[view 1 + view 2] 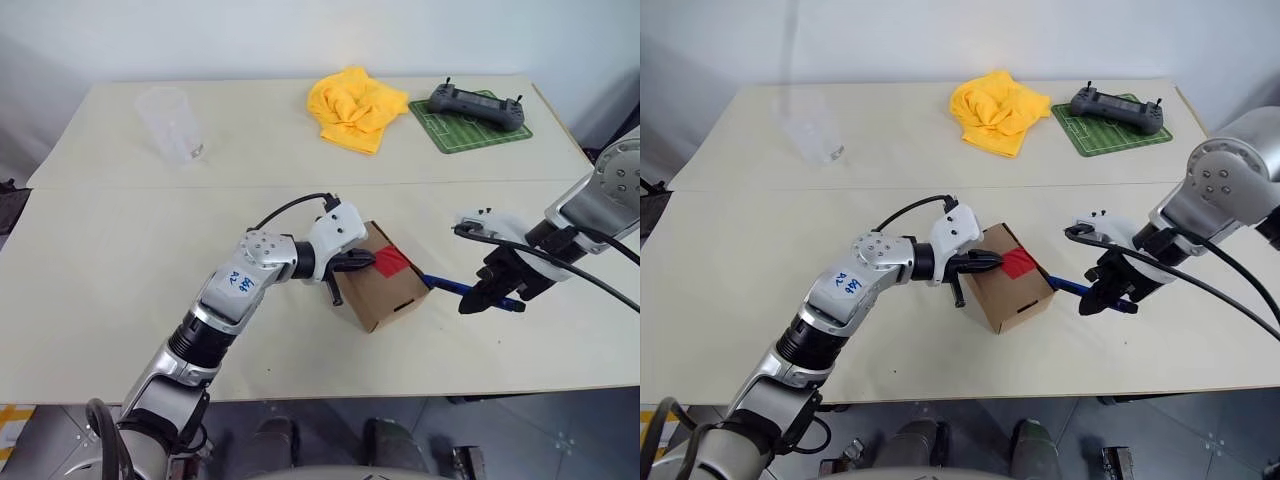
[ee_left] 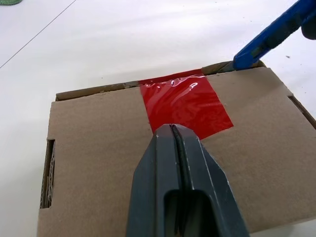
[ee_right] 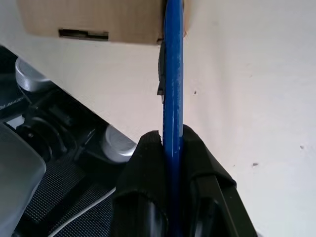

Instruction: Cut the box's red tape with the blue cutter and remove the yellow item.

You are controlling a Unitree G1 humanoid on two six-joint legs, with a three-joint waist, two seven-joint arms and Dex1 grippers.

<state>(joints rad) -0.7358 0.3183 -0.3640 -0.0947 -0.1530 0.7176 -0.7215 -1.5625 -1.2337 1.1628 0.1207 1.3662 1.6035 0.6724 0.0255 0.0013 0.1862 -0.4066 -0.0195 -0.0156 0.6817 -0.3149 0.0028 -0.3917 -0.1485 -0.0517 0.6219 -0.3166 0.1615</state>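
Note:
The box [image 1: 385, 295] is a small brown carton near the table's front, tilted corner-on to me. The red tape [image 2: 185, 103] crosses its top flap to the far edge. My left gripper [image 2: 172, 129] is shut, its tip resting on the lid at the near edge of the tape. My right gripper [image 1: 490, 295] stands to the right of the box, shut on the blue cutter [image 1: 450, 287]. The blue cutter's tip [image 2: 242, 60] meets the box's far top edge just beside the tape. The yellow item is in plain sight.
At the back of the table lie a crumpled yellow cloth [image 1: 355, 108] and a black controller [image 1: 478, 104] on a green mat [image 1: 455, 135]. A clear plastic cup [image 1: 172, 124] stands at the back left. The table's front edge [image 1: 400, 392] runs close in front of the box.

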